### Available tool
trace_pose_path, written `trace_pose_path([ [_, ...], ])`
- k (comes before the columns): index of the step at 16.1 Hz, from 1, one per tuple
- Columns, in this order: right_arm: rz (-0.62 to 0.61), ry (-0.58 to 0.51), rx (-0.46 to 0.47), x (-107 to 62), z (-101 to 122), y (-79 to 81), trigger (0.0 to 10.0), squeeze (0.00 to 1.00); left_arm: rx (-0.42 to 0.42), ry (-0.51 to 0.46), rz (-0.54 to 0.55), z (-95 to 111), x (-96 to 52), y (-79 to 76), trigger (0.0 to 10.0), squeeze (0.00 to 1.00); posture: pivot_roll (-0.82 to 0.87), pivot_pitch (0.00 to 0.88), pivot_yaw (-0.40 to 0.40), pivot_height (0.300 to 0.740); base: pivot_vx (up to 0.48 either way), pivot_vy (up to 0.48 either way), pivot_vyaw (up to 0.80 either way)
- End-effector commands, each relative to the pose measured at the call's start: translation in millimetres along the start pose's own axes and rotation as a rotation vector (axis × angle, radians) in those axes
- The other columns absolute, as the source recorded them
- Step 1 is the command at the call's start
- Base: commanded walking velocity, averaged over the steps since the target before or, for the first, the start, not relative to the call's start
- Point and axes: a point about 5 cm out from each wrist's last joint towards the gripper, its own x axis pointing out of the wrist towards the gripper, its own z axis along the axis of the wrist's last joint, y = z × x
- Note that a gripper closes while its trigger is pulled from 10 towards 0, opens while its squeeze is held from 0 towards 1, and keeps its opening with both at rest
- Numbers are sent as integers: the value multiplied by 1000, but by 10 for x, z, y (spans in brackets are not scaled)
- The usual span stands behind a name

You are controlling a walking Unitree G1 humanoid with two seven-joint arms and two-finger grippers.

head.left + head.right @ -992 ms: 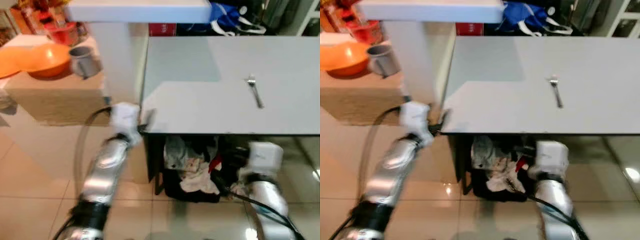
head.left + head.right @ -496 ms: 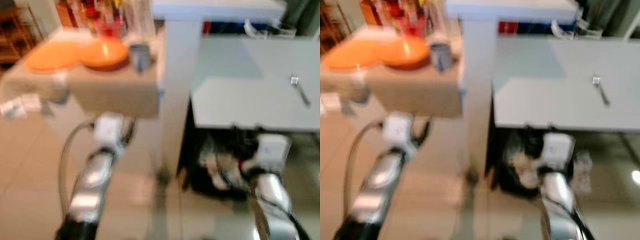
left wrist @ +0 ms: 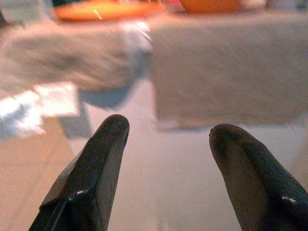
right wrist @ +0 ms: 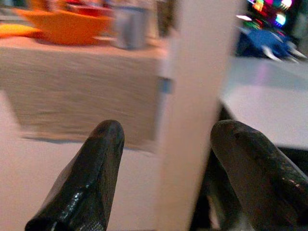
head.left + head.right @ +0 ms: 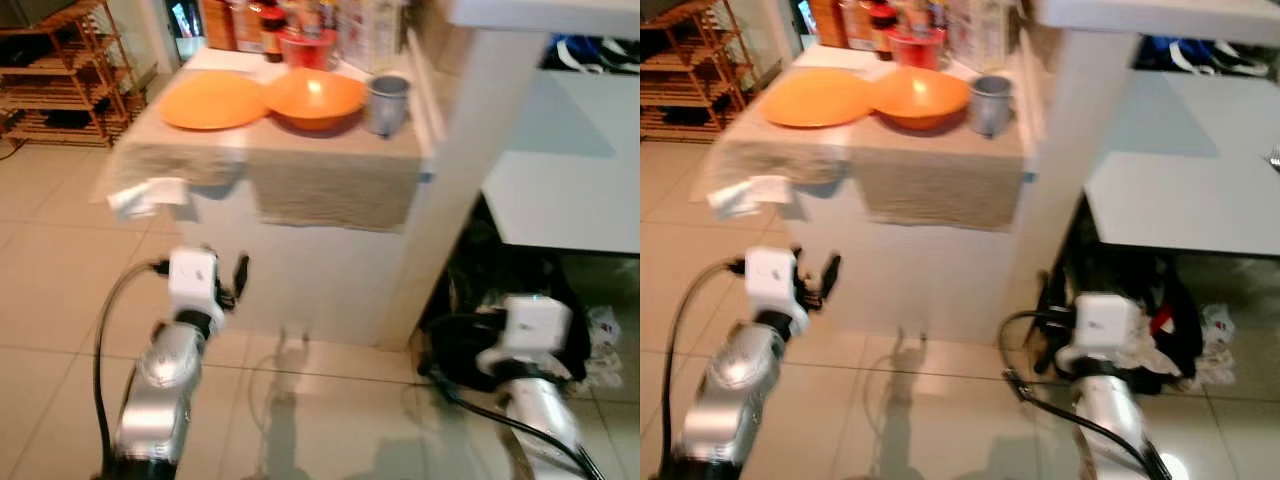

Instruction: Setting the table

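Orange dishes sit on the counter ahead of me: a flat plate on the left and a bowl touching its right edge. A metal mug stands just beside the bowl on its right, near the counter's corner, and bottles and a red container crowd the back. A beige cloth covers the countertop and hangs over its front face, where a white tag dangles at the left. My left gripper is raised in front of the counter, below the countertop, with its fingers spread wide and nothing between them. My right gripper is held low near the white pillar, also wide apart and empty. A grey table extends to the right of the pillar, with a pile of laundry underneath it. Wooden shelving stands at the far left on the tiled floor.
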Motion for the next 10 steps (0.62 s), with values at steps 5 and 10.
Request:
trace_pose_path([
  [5, 7, -39, -43, 96, 71, -37, 10000, 0, -15, -63, -85, 184, 103, -270, 10000, 0, -37, 11, 27, 740, 153, 395, 0],
  [10, 8, -37, -43, 127, 60, -4, 10000, 0, 17, -75, -102, 246, 148, -302, 10000, 0, -28, 14, 31, 740, 253, 409, 0],
])
